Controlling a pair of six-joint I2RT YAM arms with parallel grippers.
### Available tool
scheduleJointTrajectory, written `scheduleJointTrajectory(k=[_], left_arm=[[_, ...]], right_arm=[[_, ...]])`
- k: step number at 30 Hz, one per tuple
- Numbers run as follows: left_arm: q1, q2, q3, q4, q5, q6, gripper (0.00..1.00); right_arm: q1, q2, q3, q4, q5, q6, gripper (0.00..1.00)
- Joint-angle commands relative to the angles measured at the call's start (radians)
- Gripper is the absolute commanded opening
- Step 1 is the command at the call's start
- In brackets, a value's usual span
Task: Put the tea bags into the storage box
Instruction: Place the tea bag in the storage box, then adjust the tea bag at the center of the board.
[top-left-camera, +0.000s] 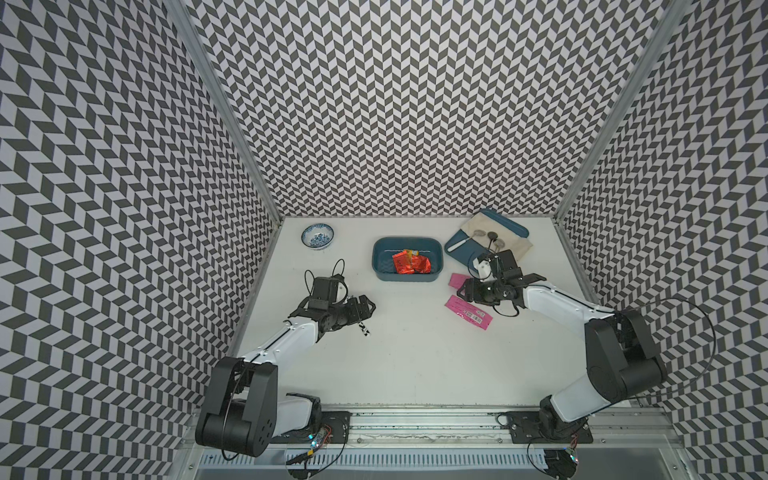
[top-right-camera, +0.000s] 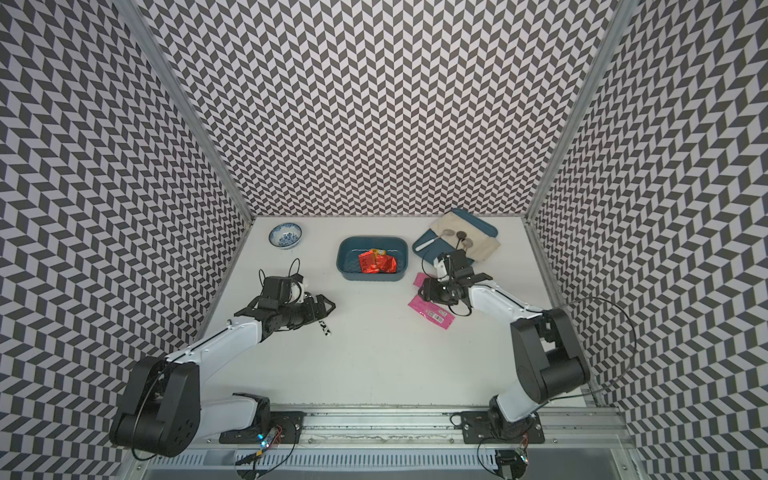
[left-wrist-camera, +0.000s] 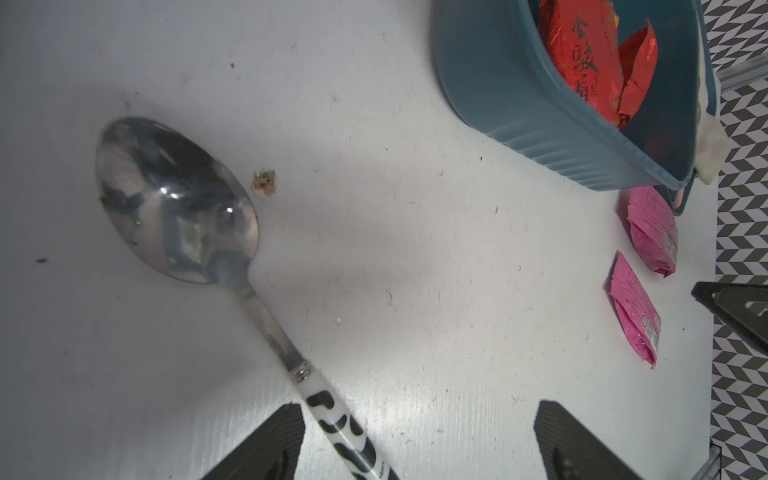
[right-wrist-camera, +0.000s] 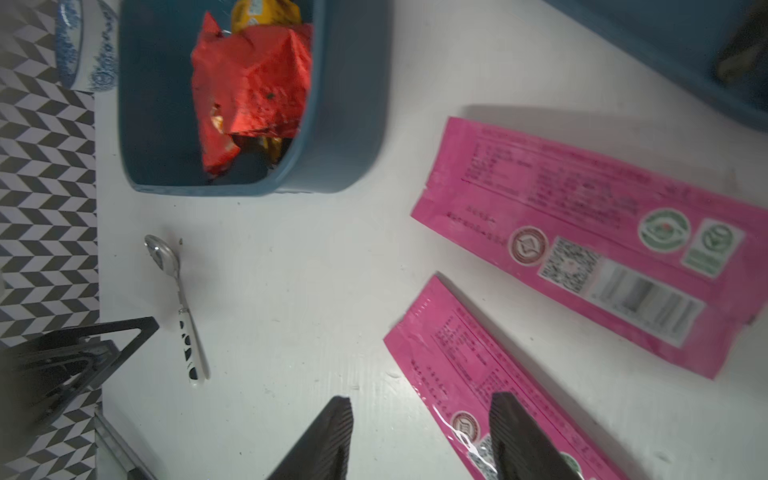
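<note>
Hovering open over a pink tea bag at four o'clock from the storage box, the right gripper must next pinch it; the left gripper gapes idle.

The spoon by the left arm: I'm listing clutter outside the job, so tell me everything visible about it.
The spoon is shiny metal with an oval bowl, a thin neck, a small metal collar and a white handle with black cow-like patches. It lies flat on the white table, its handle end between the left tool's open fingers, not gripped.
</note>
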Motion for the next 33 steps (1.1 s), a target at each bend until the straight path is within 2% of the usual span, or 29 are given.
scheduleJointTrajectory(k=[1, 7, 12, 22, 27, 33], left_arm=[[0.006, 0.002, 0.029, 0.018, 0.021, 0.018, 0.92], [0.006, -0.007, 0.04, -0.012, 0.014, 0.044, 0.92], [0.006, -0.013, 0.051, -0.026, 0.009, 0.052, 0.92], [0.006, -0.004, 0.057, -0.022, 0.016, 0.048, 0.92], [0.006, -0.003, 0.054, -0.016, 0.023, 0.044, 0.92], [0.006, -0.004, 0.045, -0.009, 0.029, 0.043, 0.92]], right_arm=[[-0.023, -0.022, -0.014, 0.05, -0.017, -0.065, 0.62], [-0.089, 0.02, -0.017, 0.091, -0.04, -0.093, 0.7], [-0.091, 0.048, -0.045, 0.101, -0.082, -0.091, 0.69], [-0.091, 0.008, -0.168, 0.129, -0.061, -0.064, 0.68], [-0.079, -0.032, -0.223, 0.124, -0.11, -0.035, 0.65], [-0.013, -0.058, -0.256, 0.089, -0.018, -0.012, 0.6]])
